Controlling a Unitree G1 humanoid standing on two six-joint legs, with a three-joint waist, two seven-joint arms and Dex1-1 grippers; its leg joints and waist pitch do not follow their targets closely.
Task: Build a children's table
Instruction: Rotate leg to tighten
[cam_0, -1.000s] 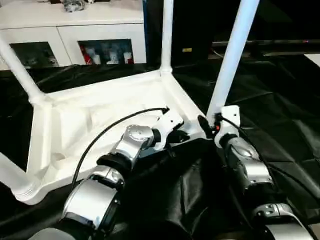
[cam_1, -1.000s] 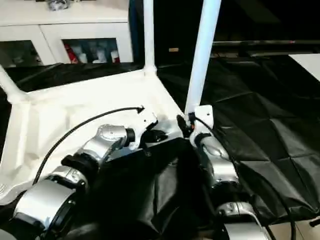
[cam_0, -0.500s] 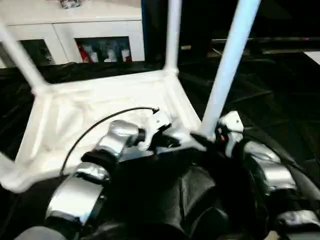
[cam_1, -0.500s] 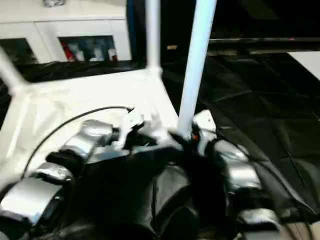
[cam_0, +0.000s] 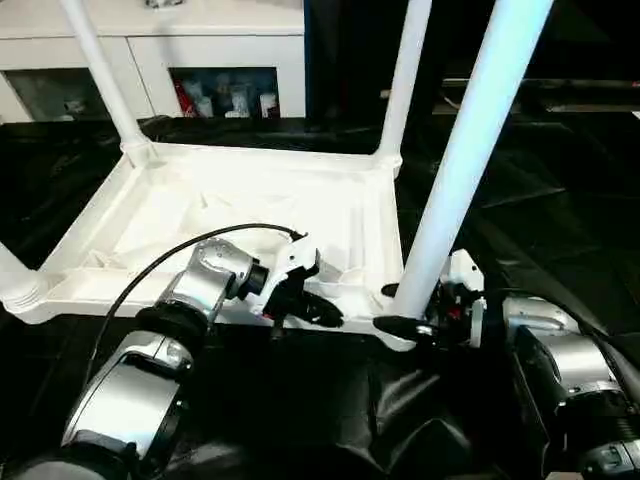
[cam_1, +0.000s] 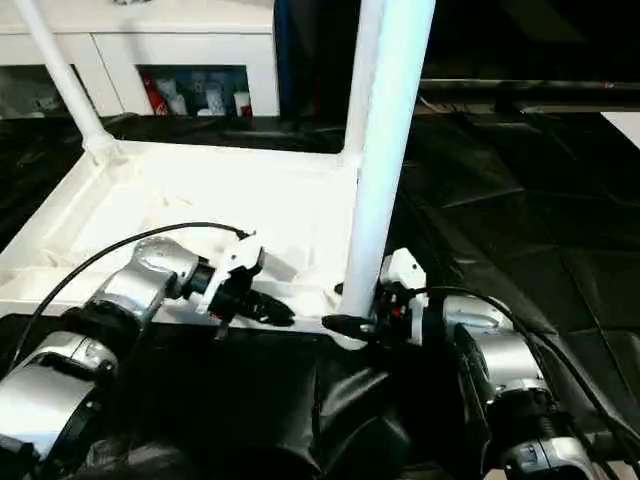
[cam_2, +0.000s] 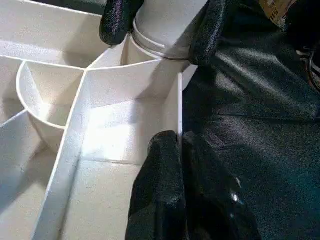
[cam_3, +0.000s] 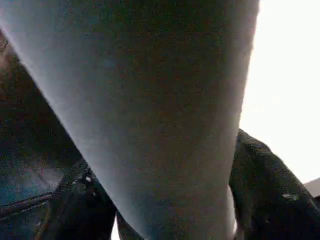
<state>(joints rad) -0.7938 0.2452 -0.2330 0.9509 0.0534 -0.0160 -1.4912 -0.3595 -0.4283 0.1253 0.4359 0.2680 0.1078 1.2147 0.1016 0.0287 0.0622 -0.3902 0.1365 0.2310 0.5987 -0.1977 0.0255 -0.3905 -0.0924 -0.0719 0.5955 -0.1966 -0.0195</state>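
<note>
The white plastic rectangular tabletop (cam_0: 250, 215) lies upside down across the middle of the head views, ribbed underside up, on a black crinkled sheet (cam_0: 560, 230) that covers the work surface. Four long white tapered tube legs stand in its corner sockets: the near right leg (cam_0: 470, 150) rises steeply to the upper right of the frame, the far right leg (cam_0: 405, 70) stands behind it at upper centre, the far left leg (cam_0: 100, 70) leans at upper left, and the near left leg (cam_0: 15, 275) shows as a stub at the left edge.

The right gripper (cam_0: 392, 308), at lower right of centre, has its two black fingers set either side of the near right leg's base just above the socket; the right wrist view shows the tube between the pads, so it is clamped on that leg. The left gripper (cam_0: 318, 312), just left of it, has its fingers pressed together on the thin near edge wall of the tabletop; in the left wrist view the closed fingers (cam_2: 165, 185) straddle that rim.

A white cabinet with glass doors (cam_0: 225, 60) runs along the top of the frame, with small red and white items behind the glass. No writing or brand can be read anywhere.
</note>
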